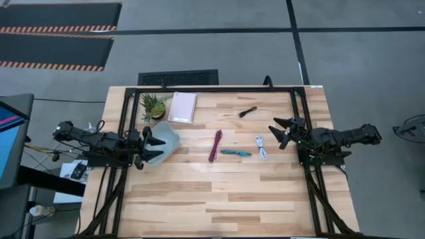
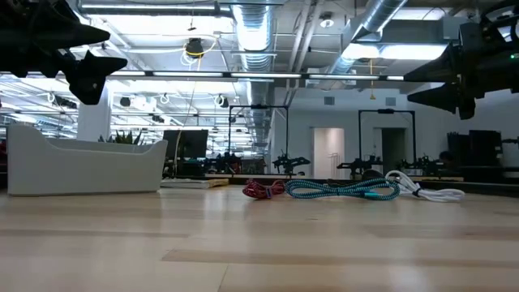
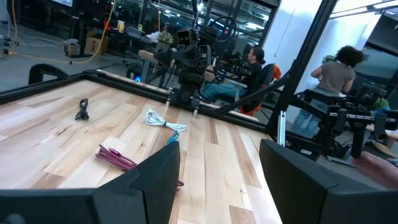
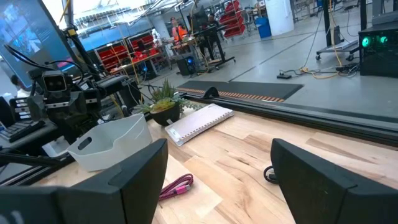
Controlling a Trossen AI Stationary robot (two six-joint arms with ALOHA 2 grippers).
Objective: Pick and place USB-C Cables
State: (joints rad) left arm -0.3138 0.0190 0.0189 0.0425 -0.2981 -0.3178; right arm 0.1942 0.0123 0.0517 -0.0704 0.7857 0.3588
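Four cable bundles lie flat on the wooden table: a magenta one [image 1: 216, 146] at mid-table, a teal one [image 1: 236, 153] to its right, a white one [image 1: 261, 147] further right, and a black one [image 1: 248, 111] toward the far edge. The low view shows the magenta [image 2: 263, 190], teal [image 2: 340, 190] and white [image 2: 426, 191] bundles. My left gripper [image 1: 157, 146] hovers open above the pale tray's [image 1: 170, 136] near end. My right gripper [image 1: 282, 131] hovers open just right of the white bundle. Both are well above the table. Neither touches anything.
A white notebook [image 1: 183, 107] and a small potted plant [image 1: 153, 106] stand near the far edge, left of centre. The black frame rails [image 1: 212, 89] run along the far and side edges. The near half of the table [image 1: 219, 199] is bare wood. People sit beyond the table's right edge.
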